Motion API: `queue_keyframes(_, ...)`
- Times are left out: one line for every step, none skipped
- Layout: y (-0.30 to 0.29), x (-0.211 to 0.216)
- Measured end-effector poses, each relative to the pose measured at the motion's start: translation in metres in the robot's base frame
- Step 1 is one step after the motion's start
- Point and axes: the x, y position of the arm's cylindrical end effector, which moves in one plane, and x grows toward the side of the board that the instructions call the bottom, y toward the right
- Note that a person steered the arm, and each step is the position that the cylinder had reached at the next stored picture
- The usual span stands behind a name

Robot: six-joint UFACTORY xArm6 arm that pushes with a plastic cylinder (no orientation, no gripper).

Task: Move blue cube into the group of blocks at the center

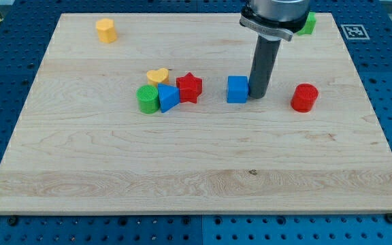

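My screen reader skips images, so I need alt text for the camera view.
My tip sits against the blue cube on its right side. To the left is a cluster: red star, yellow heart, green cylinder, blue block.

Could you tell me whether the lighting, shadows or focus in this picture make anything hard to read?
In the camera view, light is even and soft, with no glare on the wooden board; the blue cube and central blocks are sharp, casting only faint shadows; my tip sits at the cube's right; the green block at the view's top is partly hidden by the arm.
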Motion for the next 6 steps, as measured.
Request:
queue_keyframes(0.007,0.014)
queue_keyframes(0.012,0.070)
queue_keyframes(-0.015,0.037)
queue_keyframes(-0.036,-0.006)
queue_keyframes(-0.035,-0.009)
queue_keyframes(0.006,-0.011)
